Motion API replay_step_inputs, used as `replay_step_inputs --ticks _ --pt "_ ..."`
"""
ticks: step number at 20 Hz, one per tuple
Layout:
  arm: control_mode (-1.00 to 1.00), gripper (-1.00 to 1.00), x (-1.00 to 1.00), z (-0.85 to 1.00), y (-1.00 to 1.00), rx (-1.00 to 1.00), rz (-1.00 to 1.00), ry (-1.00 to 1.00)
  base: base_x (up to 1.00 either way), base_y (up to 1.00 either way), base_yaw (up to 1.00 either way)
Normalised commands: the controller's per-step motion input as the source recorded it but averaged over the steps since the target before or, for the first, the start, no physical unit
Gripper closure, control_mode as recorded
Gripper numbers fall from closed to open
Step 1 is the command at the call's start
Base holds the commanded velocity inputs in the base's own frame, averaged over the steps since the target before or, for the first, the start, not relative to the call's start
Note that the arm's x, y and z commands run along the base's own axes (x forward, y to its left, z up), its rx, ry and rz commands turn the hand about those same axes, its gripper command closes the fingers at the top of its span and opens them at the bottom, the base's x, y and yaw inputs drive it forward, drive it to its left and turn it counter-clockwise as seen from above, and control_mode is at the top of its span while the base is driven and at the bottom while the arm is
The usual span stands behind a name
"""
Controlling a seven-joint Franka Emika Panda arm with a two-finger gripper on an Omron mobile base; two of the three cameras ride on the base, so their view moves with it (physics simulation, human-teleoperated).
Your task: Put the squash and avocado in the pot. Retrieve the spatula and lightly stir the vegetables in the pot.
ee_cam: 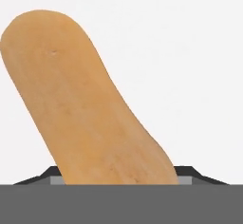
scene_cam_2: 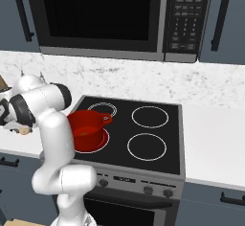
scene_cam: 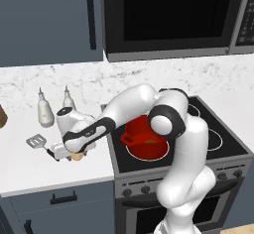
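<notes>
The squash (ee_cam: pixel 85 104) sits right between my claw (scene_cam: pixel 74 153) tips on the table (scene_cam: pixel 30 173) left of the stove, jaws not clamped yet as far as I can tell, and gripping that rounded skin off-center could squirt it toward the spatula (scene_cam: pixel 35 141).

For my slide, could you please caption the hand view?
Gripper down over the tan squash on the white counter.
</notes>
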Motion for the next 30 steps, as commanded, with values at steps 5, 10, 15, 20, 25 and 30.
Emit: replay_step_inputs --ticks 5,10,15,20,25,30 --pt "-1.0 1.0 -0.49 0.97 -0.32 0.0 -0.05 -0.02 0.0 0.0 0.0" --pt "-1.0 1.0 -0.17 0.82 -0.7 0.0 -0.13 0.09 0.0 0.0 0.0" --pt "-1.0 1.0 0.02 0.09 -0.36 0.0 -0.01 0.0 0.0 0.0 0.0" --pt "-1.0 1.0 0.0 0.67 -0.7 0.0 -0.13 0.01 0.0 0.0 0.0" --pt "-1.0 1.0 0.0 0.45 -0.77 0.0 -0.15 0.01 0.0 0.0 0.0" --pt "-1.0 1.0 0.0 0.0 -0.94 -0.02 -0.04 0.0 0.0 0.0 0.0"
